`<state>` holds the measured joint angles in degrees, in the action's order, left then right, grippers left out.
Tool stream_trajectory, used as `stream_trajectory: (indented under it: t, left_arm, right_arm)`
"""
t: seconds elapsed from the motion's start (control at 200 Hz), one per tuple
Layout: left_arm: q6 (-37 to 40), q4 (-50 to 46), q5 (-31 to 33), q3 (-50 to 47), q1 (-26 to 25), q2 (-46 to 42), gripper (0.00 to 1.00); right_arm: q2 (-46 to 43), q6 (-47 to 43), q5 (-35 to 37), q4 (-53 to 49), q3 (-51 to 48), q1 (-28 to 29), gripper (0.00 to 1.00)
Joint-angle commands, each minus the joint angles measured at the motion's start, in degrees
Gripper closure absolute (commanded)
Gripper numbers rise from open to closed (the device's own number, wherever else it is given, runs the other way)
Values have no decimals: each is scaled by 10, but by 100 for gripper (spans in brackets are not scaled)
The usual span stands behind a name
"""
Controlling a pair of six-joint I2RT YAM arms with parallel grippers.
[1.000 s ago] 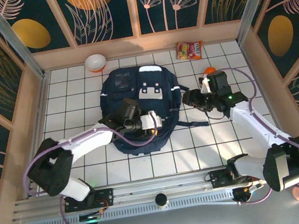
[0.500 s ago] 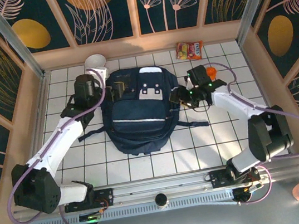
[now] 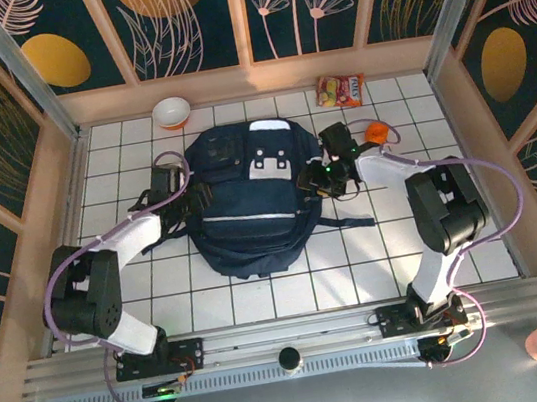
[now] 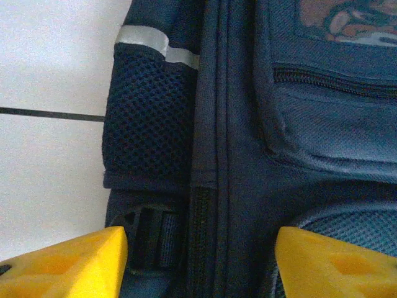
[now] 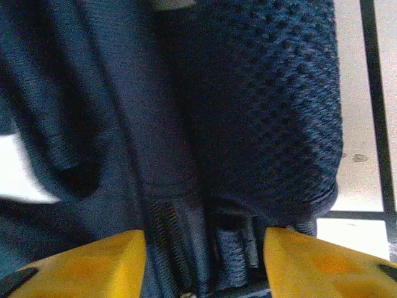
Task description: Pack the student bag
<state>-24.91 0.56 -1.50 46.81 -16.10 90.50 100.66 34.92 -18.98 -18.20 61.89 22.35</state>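
- We are seeing the bag (image 3: 251, 219) lying mid-frame on the worktop (image 3: 263, 298).
- Our left hand (image 3: 170, 178) is gaping wide, straddling its left side.
- Our right hand (image 3: 311, 176) is gaping wide, straddling its right side.

The left arm is right off the student bag (image 3: 252, 226)! A second ago it lay across the bag's lower front. Then it swung up past the bag's upper-left corner, and now the left gripper (image 3: 175, 183) sits against the bag's left side. The bowl (image 3: 171, 111) beyond the bag's top edge, covered for a moment by that arm, is back in sight. The right gripper (image 3: 312, 176) has closed in too, from just off the bag's right side to its right edge, its arm folded in much nearer the bag.
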Motion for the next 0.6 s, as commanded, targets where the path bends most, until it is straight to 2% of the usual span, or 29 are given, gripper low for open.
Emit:
stream_trajectory:
  t: [0.0, 0.06, 0.12, 0.21, 0.4, 0.595]
  left_arm:
    - [-31, 21, -49, -31, -1, 36, 49]
    - [-43, 38, -59, -47, -1, 38, 53]
    - [-52, 54, -58, -62, -2, 33, 57]
    - [-59, 68, -55, -80, -3, 23, 60]
    - [-74, 91, -59, -99, -9, 16, 63]
    - [-110, 114, -61, -56, -57, 24, 61]
  right_arm:
    - [32, 5, 9, 31, -19, 5, 55]
    - [43, 6, 15, 36, -24, 3, 63]
    - [50, 8, 19, 42, -31, 3, 66]
    - [56, 12, 26, 51, -39, 2, 66]
    - [65, 11, 29, 58, -43, -10, 67]
    - [57, -15, 30, 35, -26, -41, 67]
